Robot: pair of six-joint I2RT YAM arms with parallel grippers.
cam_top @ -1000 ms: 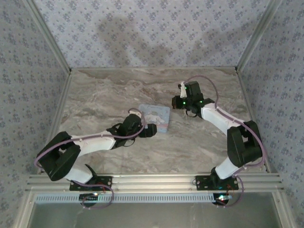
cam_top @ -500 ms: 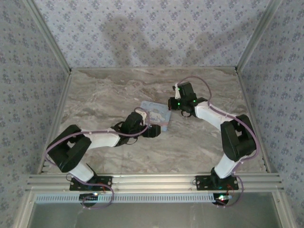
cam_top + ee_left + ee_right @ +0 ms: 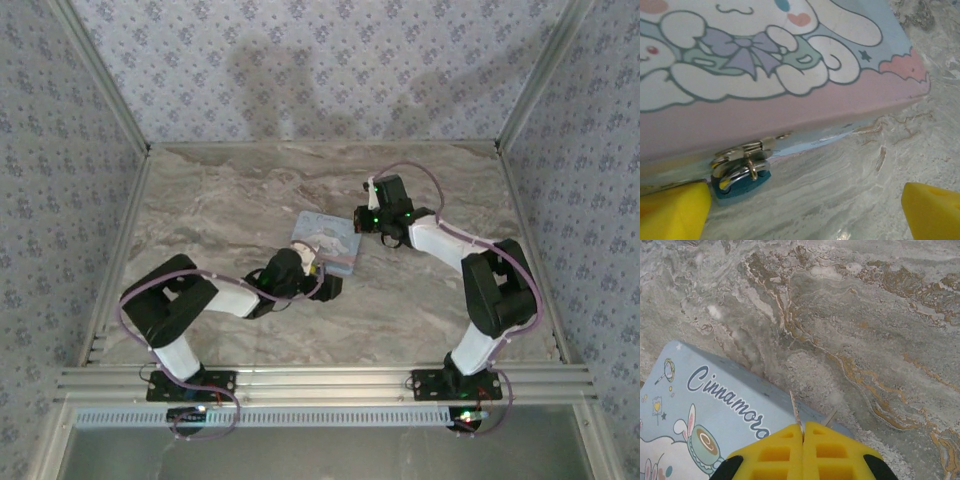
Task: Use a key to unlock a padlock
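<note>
A tiny teal padlock [image 3: 740, 184] hangs by its chrome shackle [image 3: 732, 170] from the hasp on the near side of the pale blue cartoon tin [image 3: 790, 65], and it rests on the marble. My left gripper [image 3: 802, 215] is open and low to the table, just in front of the tin. Its left fingertip [image 3: 672, 210] sits close beside the padlock and the right one [image 3: 935, 210] is far off to the side. My right gripper [image 3: 803, 429] is shut on the key [image 3: 795, 407], whose thin blade sticks out over the tin's far corner [image 3: 715, 405].
The tin [image 3: 325, 241] lies mid-table on the marble top [image 3: 220, 200], between the left gripper [image 3: 326, 284] and the right gripper [image 3: 364, 216]. Patterned walls with metal posts close in the back and both sides. An aluminium rail [image 3: 320, 380] runs along the near edge.
My left arm has folded in and its gripper has slid right and nearer, down along the tin's near edge. My right gripper has shifted slightly left towards the tin, still shut.
</note>
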